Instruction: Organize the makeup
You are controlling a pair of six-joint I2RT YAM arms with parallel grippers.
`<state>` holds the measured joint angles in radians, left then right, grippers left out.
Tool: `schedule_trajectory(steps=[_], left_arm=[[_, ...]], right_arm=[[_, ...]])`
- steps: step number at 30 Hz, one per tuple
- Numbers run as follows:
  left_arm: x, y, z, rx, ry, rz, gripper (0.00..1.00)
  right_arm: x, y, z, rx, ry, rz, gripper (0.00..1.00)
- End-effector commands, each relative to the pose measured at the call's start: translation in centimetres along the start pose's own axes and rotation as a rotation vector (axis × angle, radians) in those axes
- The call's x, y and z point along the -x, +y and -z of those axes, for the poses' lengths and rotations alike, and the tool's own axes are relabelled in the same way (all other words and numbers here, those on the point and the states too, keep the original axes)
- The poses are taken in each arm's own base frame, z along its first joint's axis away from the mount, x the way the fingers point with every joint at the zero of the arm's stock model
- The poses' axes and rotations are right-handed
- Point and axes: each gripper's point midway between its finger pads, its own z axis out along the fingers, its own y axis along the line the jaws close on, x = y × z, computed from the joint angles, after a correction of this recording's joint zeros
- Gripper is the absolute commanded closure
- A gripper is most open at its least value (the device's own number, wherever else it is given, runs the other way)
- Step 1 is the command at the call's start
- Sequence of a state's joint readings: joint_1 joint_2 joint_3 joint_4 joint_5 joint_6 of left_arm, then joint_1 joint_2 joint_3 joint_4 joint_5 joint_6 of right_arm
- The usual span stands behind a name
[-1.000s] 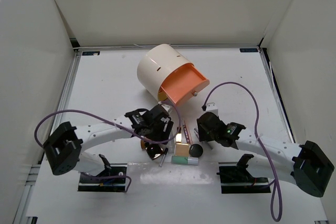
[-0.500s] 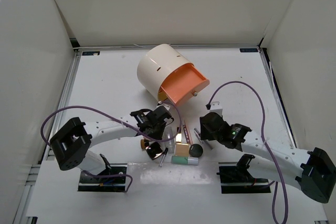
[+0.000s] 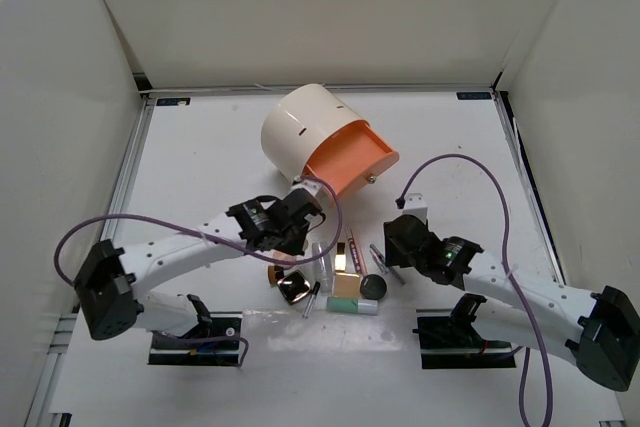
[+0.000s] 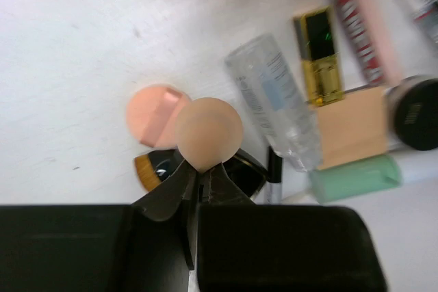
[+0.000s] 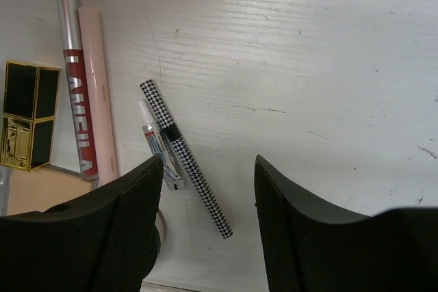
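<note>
Overhead view: left end effector (image 3: 305, 225) hangs just in front of the orange drawer (image 3: 350, 159), which stands open from the cream cylindrical box (image 3: 298, 130). Right end effector (image 3: 393, 239) sits low over the tabletop (image 3: 200, 147), right of the makeup cluster (image 3: 345, 285).

Left wrist view: I read the jaws as clamped on a peach sponge (image 4: 209, 133), pinched at its lower edge. Below it on the tabletop lie a pink sponge (image 4: 147, 114), clear tube (image 4: 274, 100), tan pad (image 4: 352, 128) and mint-green tube (image 4: 352, 177).

Right wrist view: fingers (image 5: 130, 230) are spread apart and hold nothing. I see a houndstooth pencil (image 5: 186, 162) on the tabletop under the gap, just beside a small white pen (image 5: 154, 138). Pink pencil (image 5: 99, 100) and red-labelled tube (image 5: 74, 87) lie side by side further left.
</note>
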<state>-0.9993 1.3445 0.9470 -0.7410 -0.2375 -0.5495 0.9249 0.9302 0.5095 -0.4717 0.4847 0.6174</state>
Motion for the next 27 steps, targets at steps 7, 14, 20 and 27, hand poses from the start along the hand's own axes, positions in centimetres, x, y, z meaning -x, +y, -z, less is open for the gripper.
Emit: schedule_trajectory(steps=[7, 14, 20, 27], left_arm=[[14.6, -0.5, 13.9, -0.015, -0.450, -0.016, 0.91], [22.1, -4.8, 13.5, -0.065, -0.585, -0.151, 0.89], [23.1, -5.5, 8.9, -0.047, -0.483, -0.190, 0.87], [22.7, -4.8, 8.5, -0.060, -0.451, -0.145, 0.26]], right_arm=[[1.8, 0.0, 0.3, -0.008, -0.068, -0.008, 0.38], [2.2, -0.2, 0.4, -0.024, -0.084, -0.027, 0.35], [2.5, -0.7, 0.4, -0.050, -0.094, -0.037, 0.33], [2.6, -0.9, 0.7, -0.057, -0.101, -0.046, 0.30]])
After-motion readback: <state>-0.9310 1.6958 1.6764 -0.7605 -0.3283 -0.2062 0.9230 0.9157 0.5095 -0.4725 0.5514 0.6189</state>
